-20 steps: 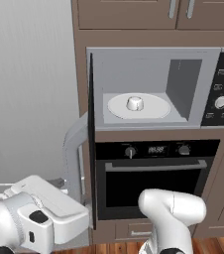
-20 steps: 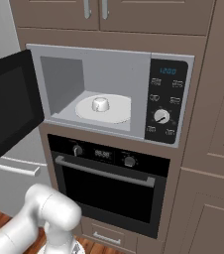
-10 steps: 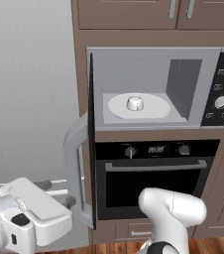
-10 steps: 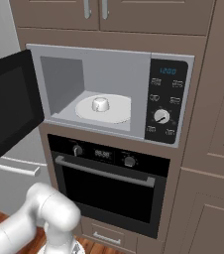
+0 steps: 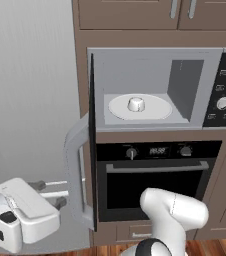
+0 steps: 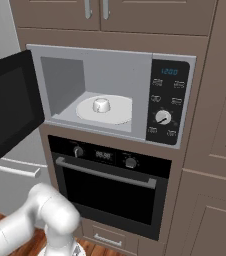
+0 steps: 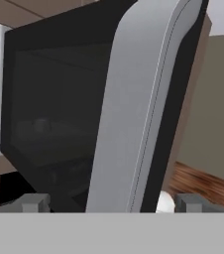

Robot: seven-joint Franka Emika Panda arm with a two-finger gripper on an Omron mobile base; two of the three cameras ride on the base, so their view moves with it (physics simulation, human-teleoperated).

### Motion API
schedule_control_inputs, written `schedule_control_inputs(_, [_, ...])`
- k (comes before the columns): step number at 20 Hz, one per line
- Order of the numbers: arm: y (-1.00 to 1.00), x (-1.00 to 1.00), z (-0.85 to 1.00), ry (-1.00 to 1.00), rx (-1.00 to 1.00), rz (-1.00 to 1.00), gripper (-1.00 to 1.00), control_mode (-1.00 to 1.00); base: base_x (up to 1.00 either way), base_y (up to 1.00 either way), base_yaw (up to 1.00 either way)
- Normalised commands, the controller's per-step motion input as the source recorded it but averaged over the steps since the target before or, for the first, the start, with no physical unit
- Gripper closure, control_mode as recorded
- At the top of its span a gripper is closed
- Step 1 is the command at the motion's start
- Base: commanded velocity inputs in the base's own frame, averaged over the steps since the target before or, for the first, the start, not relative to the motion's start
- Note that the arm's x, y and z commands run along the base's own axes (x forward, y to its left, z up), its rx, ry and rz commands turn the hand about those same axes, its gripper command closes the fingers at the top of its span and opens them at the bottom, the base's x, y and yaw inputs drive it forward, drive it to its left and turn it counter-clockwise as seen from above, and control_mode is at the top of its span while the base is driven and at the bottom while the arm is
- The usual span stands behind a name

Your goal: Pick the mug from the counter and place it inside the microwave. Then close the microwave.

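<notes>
The mug (image 5: 136, 104) (image 6: 101, 105), small, squat and white, stands on the white turntable inside the microwave (image 5: 135, 70) (image 6: 110, 70). The microwave door (image 5: 91, 140) (image 6: 10, 105) hangs wide open to the left. Its big silver handle (image 5: 75, 170) (image 7: 134, 109) faces my hand. My gripper (image 5: 49, 194) (image 7: 113, 202) is open, low on the outer side of the door. Its fingertips (image 7: 34, 201) are both short of the handle, to its left, holding nothing. The counter is out of view.
A black-doored oven (image 5: 155, 180) (image 6: 105, 185) with knobs sits under the microwave. The black control panel (image 5: 225, 90) (image 6: 167, 102) is on the microwave's right. Brown cabinets (image 5: 175, 10) are above, a grey fridge to the left, and wood floor below.
My hand has drifted a little left and lower beside the door handle. The door and the mug have not moved.
</notes>
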Motion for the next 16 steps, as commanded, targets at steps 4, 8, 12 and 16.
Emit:
schedule_control_inputs(4, [0.01, 0.07, 0.0, 0.01, 0.0, -0.03, -1.0, -1.0, 0.0, 0.0, 0.0])
schedule_control_inputs(8, [-0.1, 0.16, 0.0, 0.0, 0.0, 0.0, -1.0, -1.0, 0.0, 0.0, 0.0])
schedule_control_inputs(12, [-0.18, 0.01, 0.0, 0.01, 0.0, 0.0, -1.0, -1.0, 0.0, 0.0, 0.0])
schedule_control_inputs(16, [-0.2, -0.01, 0.0, 0.02, 0.0, 0.0, -1.0, -1.0, 0.0, 0.0, 0.0])
